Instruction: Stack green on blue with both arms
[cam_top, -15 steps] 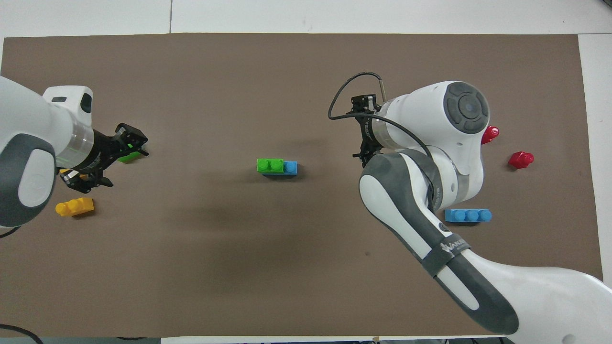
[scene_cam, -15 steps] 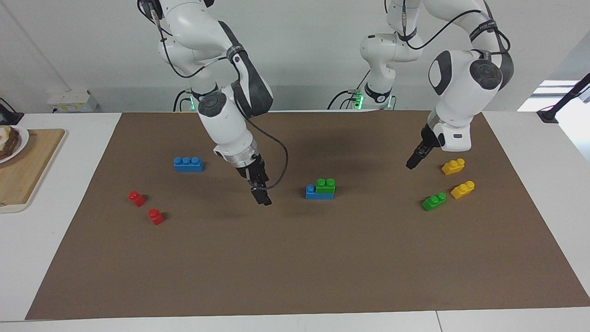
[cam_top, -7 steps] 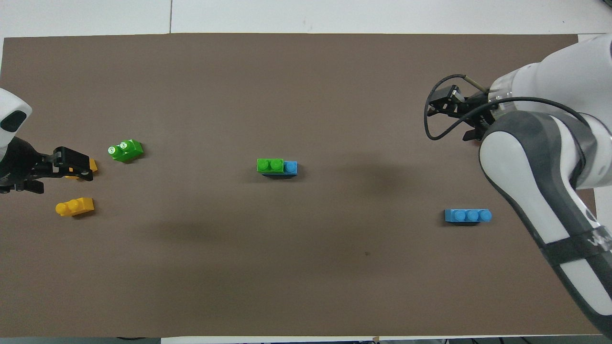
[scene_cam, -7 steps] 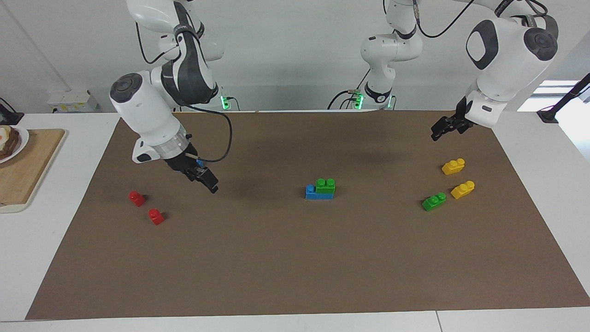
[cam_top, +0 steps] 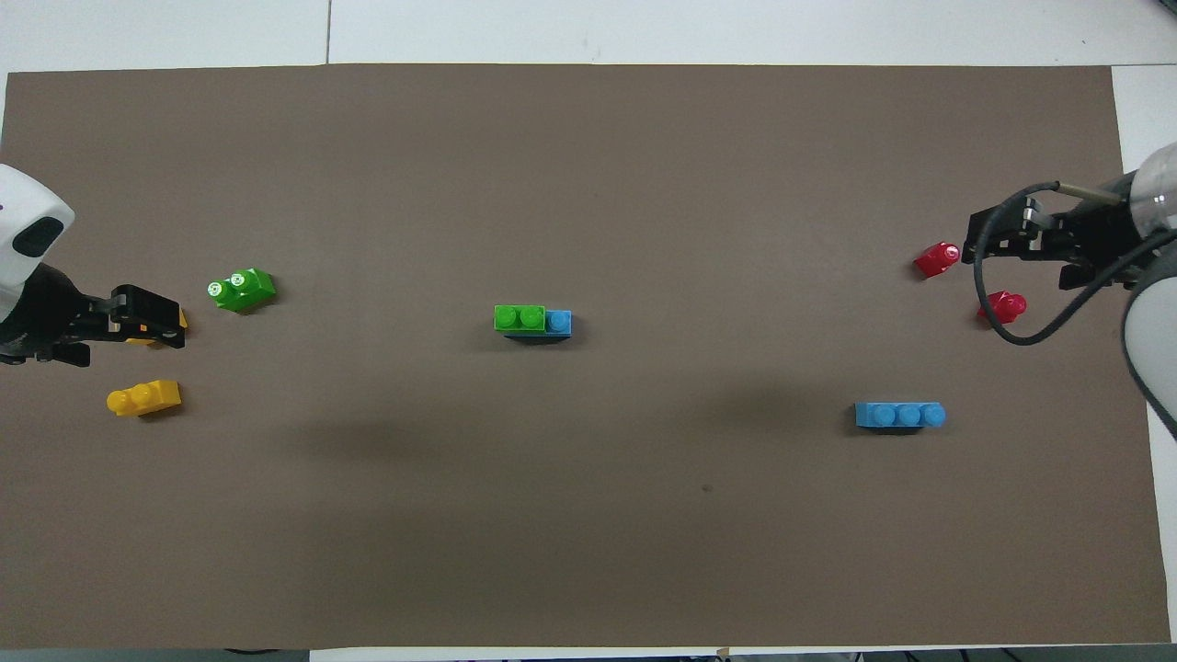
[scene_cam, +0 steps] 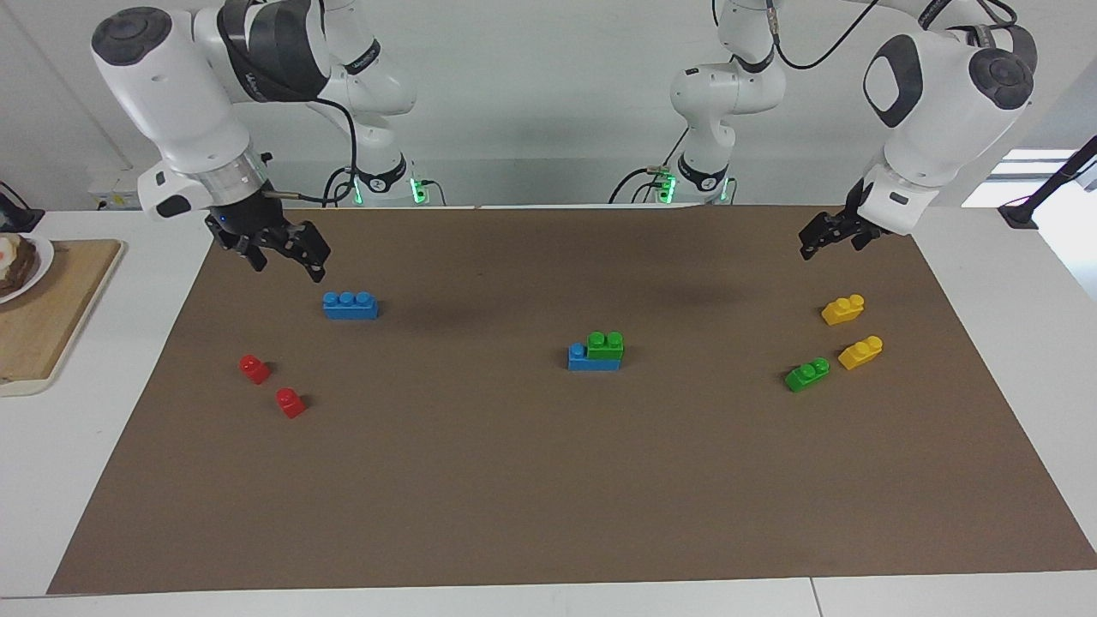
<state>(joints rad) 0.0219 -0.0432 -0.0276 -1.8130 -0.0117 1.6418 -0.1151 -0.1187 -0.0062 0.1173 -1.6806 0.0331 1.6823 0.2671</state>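
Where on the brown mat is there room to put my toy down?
The widest bare patch of the brown mat is the strip farthest from the robots. More bare room lies between the green brick on a blue brick and the lone long blue brick. It is crowded around the two small red bricks and around the yellow bricks and loose green brick.

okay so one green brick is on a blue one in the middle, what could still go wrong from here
The green two-stud plastic brick covers only part of the long blue three-stud plastic brick, one stud bare; it may not be pressed fully home. The second green brick lies close beside a yellow two-stud brick, so open fingers reaching for it might nudge that.
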